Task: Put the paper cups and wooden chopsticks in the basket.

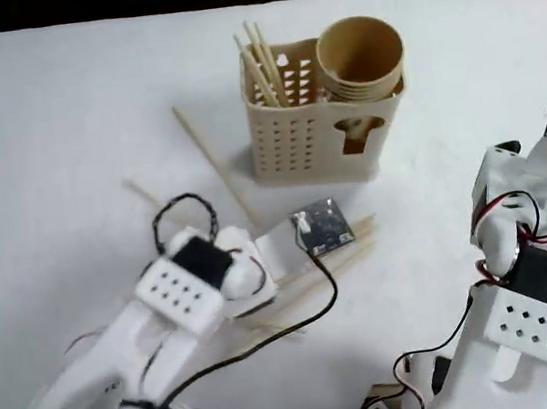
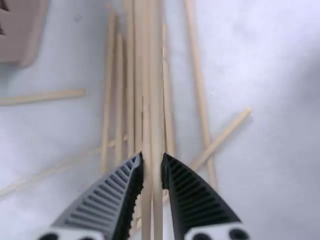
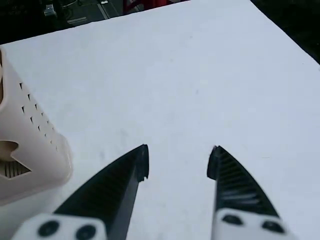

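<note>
Left gripper [image 2: 152,165] clamped on chopsticks [image 2: 150,75], these partly hidden beneath it from above, right gripper [image 3: 177,155] held apart, basket [image 3: 30,145] cut off

Both arms are built of white printed plastic. The left arm [image 1: 179,292] carries a plate dotted with small holes, a looping black cable [image 1: 181,209] and a small dark camera board [image 1: 322,226]. The right arm [image 1: 526,322] shows a black cylindrical motor [image 1: 545,275] and thin red and black wires [image 1: 501,210]. The jaws are black, ribbed and pointed, set on white bases with dark screw holes.
</note>
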You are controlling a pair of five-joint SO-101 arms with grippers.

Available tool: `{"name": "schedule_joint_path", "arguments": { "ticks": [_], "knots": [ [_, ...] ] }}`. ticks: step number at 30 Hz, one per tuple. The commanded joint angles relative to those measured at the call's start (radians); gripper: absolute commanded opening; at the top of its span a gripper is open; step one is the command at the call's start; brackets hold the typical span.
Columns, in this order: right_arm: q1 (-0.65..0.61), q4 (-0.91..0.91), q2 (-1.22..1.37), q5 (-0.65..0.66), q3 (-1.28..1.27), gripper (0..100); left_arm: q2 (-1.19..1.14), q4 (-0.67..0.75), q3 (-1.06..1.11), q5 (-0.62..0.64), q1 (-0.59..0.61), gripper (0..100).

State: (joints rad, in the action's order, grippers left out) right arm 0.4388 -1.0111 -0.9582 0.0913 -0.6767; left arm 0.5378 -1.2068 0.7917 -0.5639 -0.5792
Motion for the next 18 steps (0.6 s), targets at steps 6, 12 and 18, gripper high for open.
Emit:
{"name": "schedule_joint_path", "arguments": {
  "ticks": [6,12,18],
  "knots": [
    [0.015,0.024,-0.012,-0.008,0.003,20.1,0.185,-0.133,-0.264,0.006,0.116,2],
    [0.012,0.07,-0.019,-0.008,-0.04,20.1,0.191,-0.146,-0.47,0.012,0.166,2],
    [0.01,0.122,-0.019,-0.008,-0.077,20.1,0.183,0.018,-0.658,0.114,0.16,2]
  ]
}}
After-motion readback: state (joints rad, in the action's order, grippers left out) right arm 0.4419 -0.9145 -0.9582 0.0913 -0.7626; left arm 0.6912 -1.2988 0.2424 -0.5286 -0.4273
